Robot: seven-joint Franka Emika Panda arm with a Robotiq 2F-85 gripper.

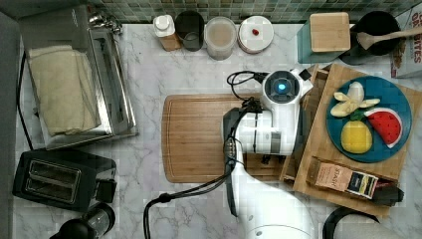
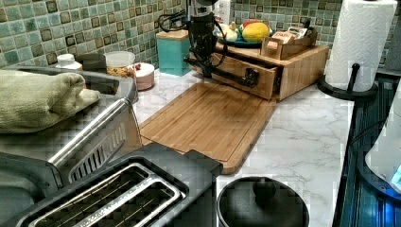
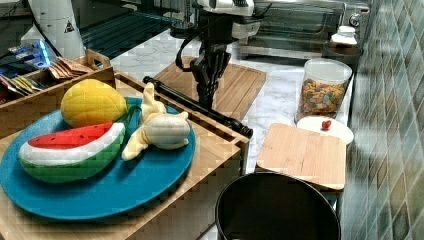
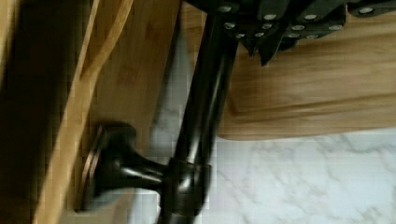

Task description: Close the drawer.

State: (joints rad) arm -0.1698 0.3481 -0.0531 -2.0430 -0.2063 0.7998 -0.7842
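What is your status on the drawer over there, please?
Tool at the drawer's dark handle bar. Drawer part open, sticking out of the wooden box. Cutting board lies in front, nothing blocking the drawer's way in.

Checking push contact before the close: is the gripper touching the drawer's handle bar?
Touching. In the wrist view the gripper sits right against the dark handle bar of the drawer, with no gap between them.

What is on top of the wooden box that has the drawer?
On the wooden box sit a blue plate with toy fruit and a tea caddy. The drawer is partly open; its inside is hidden.
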